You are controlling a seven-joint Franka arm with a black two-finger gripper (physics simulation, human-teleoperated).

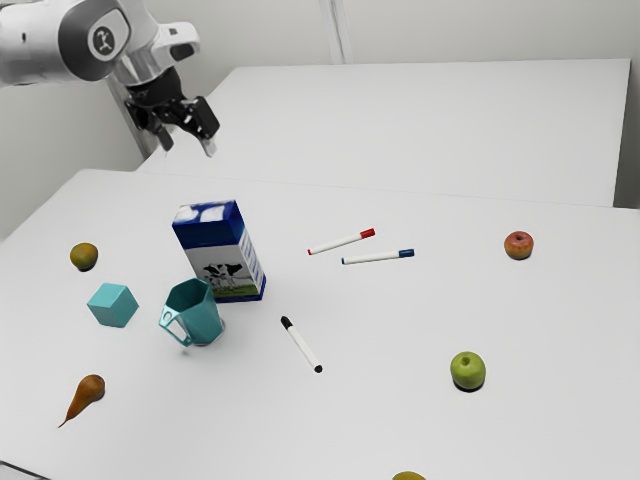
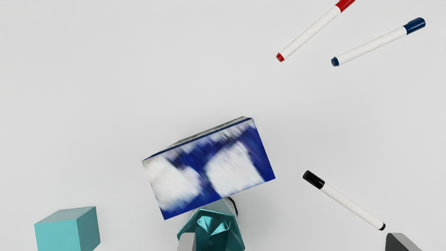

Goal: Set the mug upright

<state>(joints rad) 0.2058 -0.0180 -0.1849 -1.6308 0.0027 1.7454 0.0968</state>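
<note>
The mug (image 1: pixel 205 322) was seen on the surface (image 1: pixel 400 300), toward the exterior view's left, just beside the near side of the carton (image 1: pixel 228 262). Its mouth was turned upward and its handle was pointed toward the exterior view's left and near side. Whether the mug was set quite level, or was touched by the carton, could not be told. The carton was stood upright.

The claw (image 1: pixel 188 143) was held well above the surface, at the exterior view's far left, and was opened wide. In the wrist view its fingers (image 2: pixel 186 242) were set well apart, and part of the mug was covered by one of them.

The cube (image 1: pixel 112 306) was placed to the exterior view's left of the mug, a little apart from it. Nearer, the pear (image 1: pixel 90 388) was laid on its side; farther off, past the cube, a mottled fruit (image 1: pixel 84 255) was seen.

To the exterior view's right of the mug, the black marker (image 1: pixel 301 344) was laid aslant, its capped end toward the far side. Beyond it, the red marker (image 1: pixel 340 242) and the blue marker (image 1: pixel 378 257) were laid near each other, both caps pointed to the exterior view's right. Farther right, the green apple (image 1: pixel 468 370) was placed nearer and the red apple (image 1: pixel 519 245) farther. At the near edge, a yellow thing (image 1: pixel 408 476) was partly cut off.
</note>
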